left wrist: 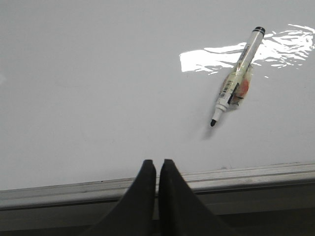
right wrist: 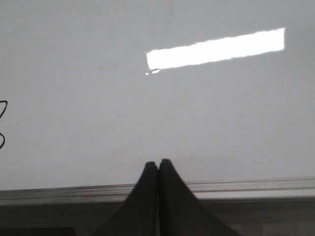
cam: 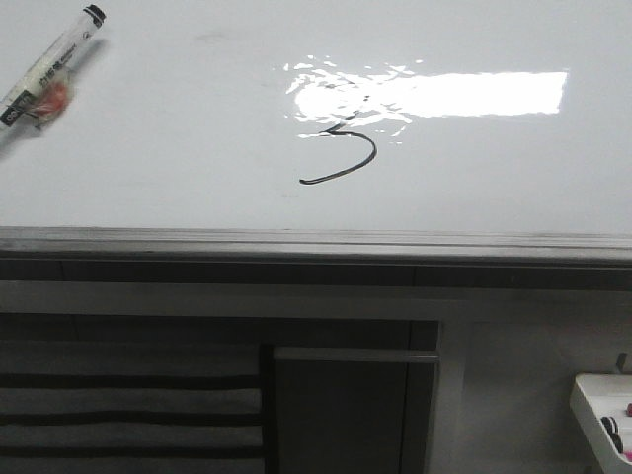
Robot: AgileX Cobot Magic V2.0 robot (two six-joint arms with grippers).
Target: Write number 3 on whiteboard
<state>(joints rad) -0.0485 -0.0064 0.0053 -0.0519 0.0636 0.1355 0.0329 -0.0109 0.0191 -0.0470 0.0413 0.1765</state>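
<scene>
Writing looks done: one number 3 (cam: 341,153) sits mid whiteboard (cam: 178,148), its top washed out by glare, long tail trailing left. One marker (left wrist: 237,83) lies uncapped on the board at far left, well apart from the digit. Left gripper (left wrist: 157,169) and right gripper (right wrist: 158,169) both hang over the near edge rail (cam: 316,242), left jaws slightly apart, right jaws pressed together, holding nothing. Next move is probably just retreating clear. One white tray (cam: 602,420) sits low right.
</scene>
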